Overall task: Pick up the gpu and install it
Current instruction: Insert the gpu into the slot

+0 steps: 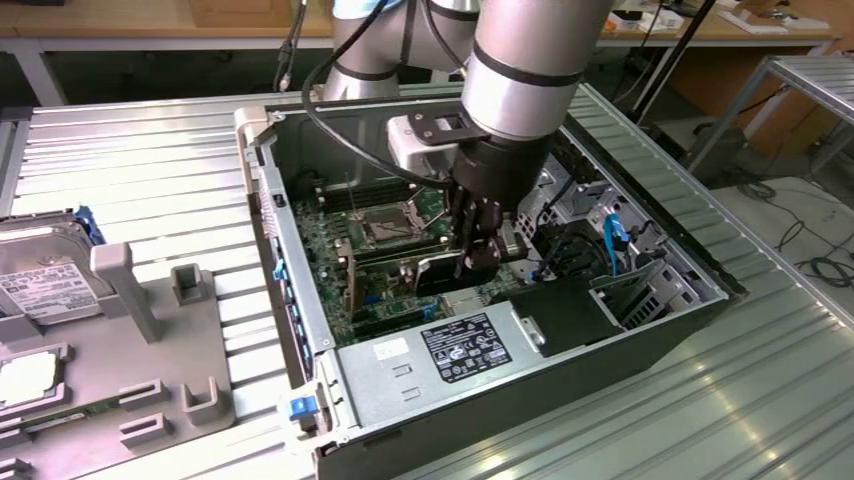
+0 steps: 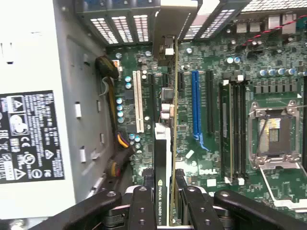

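My gripper (image 1: 483, 252) reaches down into the open computer case (image 1: 287, 300) and is shut on the gpu (image 1: 435, 272). In the wrist view the gpu (image 2: 169, 143) stands on edge between my fingers (image 2: 142, 207), its black cooler face carrying an NVIDIA Quadro label. It runs along the motherboard (image 2: 216, 62) between the white slot (image 2: 139, 103) and the blue slot (image 2: 196, 105). Its silver bracket end (image 2: 170, 28) reaches the case's rear slot openings. I cannot tell whether its lower edge sits in a slot.
The grey power supply (image 1: 454, 350) lies close beside the card. Memory sticks (image 2: 230, 129) and the open CPU socket (image 2: 271, 136) lie on the card's other side. A hard drive (image 1: 40, 285) rests on a grey fixture (image 1: 147, 380) at the exterior view's left.
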Tool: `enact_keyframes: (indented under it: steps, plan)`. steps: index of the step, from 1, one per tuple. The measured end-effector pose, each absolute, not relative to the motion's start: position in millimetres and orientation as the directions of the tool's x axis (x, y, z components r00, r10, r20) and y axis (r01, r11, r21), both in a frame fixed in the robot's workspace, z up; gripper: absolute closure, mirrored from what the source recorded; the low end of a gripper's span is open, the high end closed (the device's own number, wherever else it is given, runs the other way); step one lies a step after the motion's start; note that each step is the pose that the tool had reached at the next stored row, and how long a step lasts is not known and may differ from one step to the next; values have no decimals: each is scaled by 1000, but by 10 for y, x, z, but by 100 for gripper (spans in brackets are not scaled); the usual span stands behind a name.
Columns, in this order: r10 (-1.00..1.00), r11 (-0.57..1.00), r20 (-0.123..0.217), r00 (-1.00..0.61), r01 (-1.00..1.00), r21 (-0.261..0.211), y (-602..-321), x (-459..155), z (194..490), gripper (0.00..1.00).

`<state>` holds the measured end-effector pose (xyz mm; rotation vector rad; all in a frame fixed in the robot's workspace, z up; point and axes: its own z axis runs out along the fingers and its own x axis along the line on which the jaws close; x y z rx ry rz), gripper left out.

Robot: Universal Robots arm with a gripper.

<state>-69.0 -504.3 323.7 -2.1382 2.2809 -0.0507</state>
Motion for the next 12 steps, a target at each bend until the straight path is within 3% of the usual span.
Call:
enact_keyframes:
  steps: [12]
  plan:
    - [-998,64,12,-65,-997,-34,-5044,-689,3237,73]
